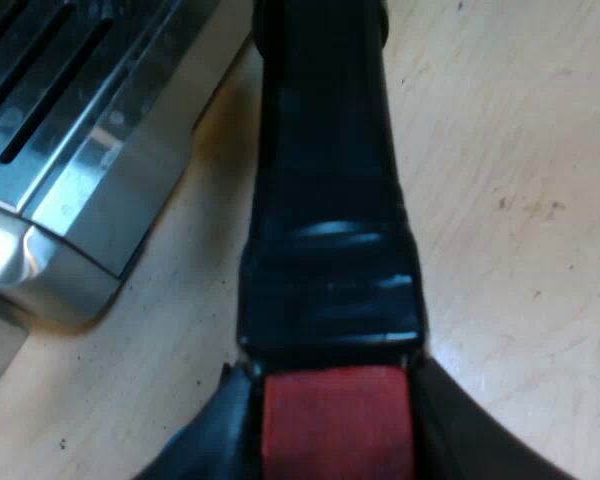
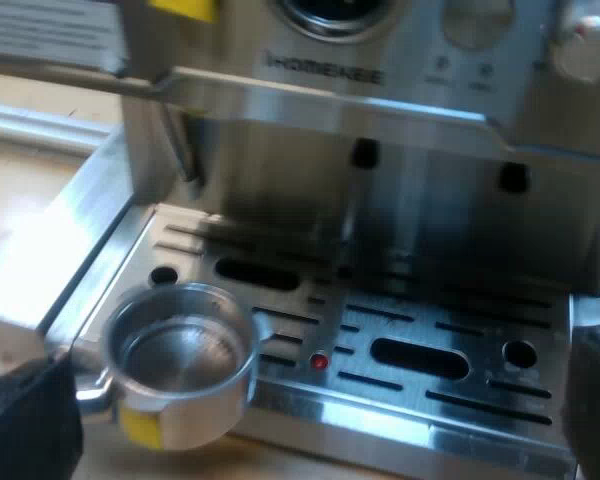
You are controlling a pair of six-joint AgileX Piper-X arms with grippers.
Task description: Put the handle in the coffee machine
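Left gripper point(image 1: 330, 405): our fingers are shut tight on the red end point(image 1: 335, 435) of the handle point(image 1: 325, 180).
Right gripper point(image 2: 305, 420): our fingers are wide apart and hold nothing. They face the espresso machine point(image 2: 380, 120).
Where the holder is: the metal holder point(image 2: 195, 395) is low, at the edge of the drip tray point(image 2: 430, 360), not yet in the machine.
Which way it points: the long handle runs straight away from our left gripper, beside the tray and over the wooden table point(image 1: 520, 200). The cup end is far off, open side up.
How to do it well: we think we should keep it level, lift the cup under the machine's front, then turn it to lock.
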